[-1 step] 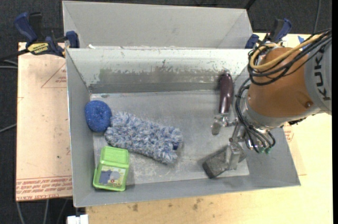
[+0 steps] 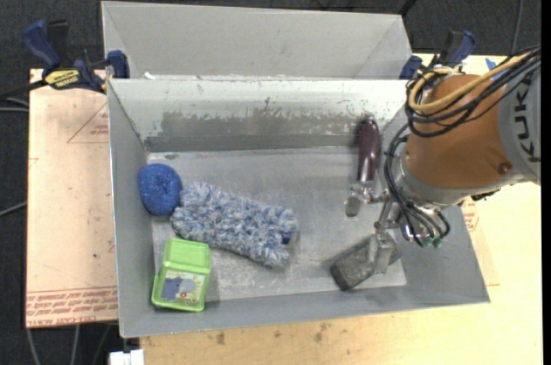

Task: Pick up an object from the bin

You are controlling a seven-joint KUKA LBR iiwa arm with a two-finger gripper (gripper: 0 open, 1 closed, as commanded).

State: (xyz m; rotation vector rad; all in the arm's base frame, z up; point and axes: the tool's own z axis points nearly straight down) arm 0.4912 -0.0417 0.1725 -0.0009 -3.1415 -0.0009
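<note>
My gripper (image 2: pixel 368 227) hangs low over the bin's right side, under the orange cover. Its two metal fingers stand apart, open, with bare bin floor between them. A dark grey block (image 2: pixel 351 270) lies on the floor at the front right, just below the nearer finger (image 2: pixel 384 247) and touching or almost touching it. A slim purple handle-shaped thing (image 2: pixel 368 150) lies against the back wall, just beyond the farther finger (image 2: pixel 355 201).
On the left lie a blue ball (image 2: pixel 159 188), a blue-and-white knitted piece (image 2: pixel 234 225) and a green box (image 2: pixel 182 275). The arm and its cables cover the bin's right wall.
</note>
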